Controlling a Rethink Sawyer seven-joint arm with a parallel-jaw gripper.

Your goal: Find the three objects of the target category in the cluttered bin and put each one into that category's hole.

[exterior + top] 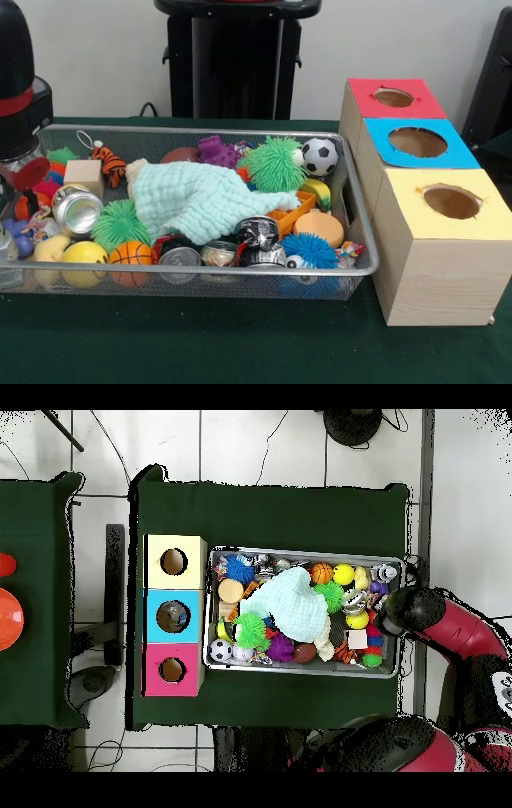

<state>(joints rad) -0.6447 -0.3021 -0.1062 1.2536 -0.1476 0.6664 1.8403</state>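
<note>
A: Green table [240, 344], mesh bin [352, 200] just beside three boxes [436, 264]. Mint cloth [200, 200] is soft and limp; pinch a fold.
B: It hides what's under. Category unknown. Balls roll, cans [76, 210] slip.
A: Gripper [392, 612] at the bin's end; fingers can't be made out.

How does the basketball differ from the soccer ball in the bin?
The basketball is orange with dark lines; the soccer ball is white with black patches. In the front view the basketball sits against the bin's near rim, next to a yellow ball, while the soccer ball lies at the far corner nearest the red box. Both are small toy balls, lying uncovered beside the pale green cloth.
</note>
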